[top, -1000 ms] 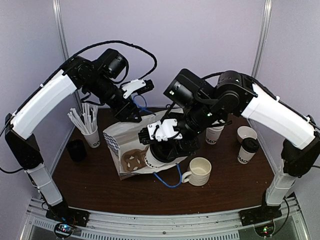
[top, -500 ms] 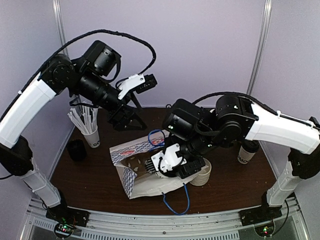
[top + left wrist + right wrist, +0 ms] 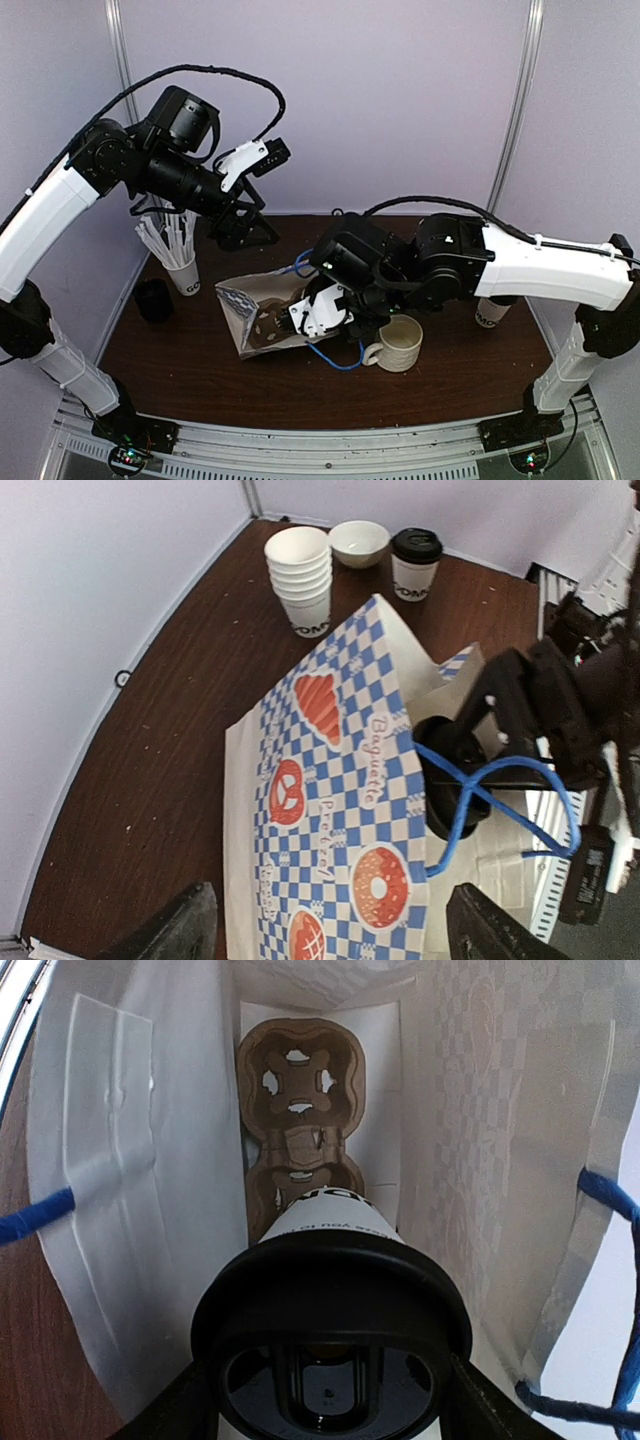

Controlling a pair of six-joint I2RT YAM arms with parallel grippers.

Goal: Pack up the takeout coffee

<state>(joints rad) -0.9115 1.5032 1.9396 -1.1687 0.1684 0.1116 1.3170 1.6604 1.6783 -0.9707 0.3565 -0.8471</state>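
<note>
One takeout coffee cup (image 3: 330, 1245), white with a black lid, is clamped between the fingers of my right gripper (image 3: 330, 1400). It hangs inside the white paper bag (image 3: 120, 1160), just above a brown cardboard cup carrier (image 3: 297, 1090) on the bag's floor. From above, the right gripper (image 3: 322, 318) reaches into the mouth of the blue-checked bag (image 3: 250, 305). A second lidded cup (image 3: 415, 562) stands at the table's right side (image 3: 488, 316), partly behind the right arm. My left gripper (image 3: 335, 940) hovers open above the bag (image 3: 330, 780), touching nothing; from above, that gripper (image 3: 250, 225) is behind the bag.
A white handled mug (image 3: 398, 343) stands right of the bag, beside the blue cord handles (image 3: 335, 355). A stack of lidless paper cups (image 3: 300, 580) is near the second cup. A cup of straws (image 3: 180, 265) and a small black object (image 3: 153, 300) sit at the left.
The left gripper let go of the bag's blue handle, opened and drew up and back to the left. The right arm lowered the lidded cup into the bag, which shifted.
</note>
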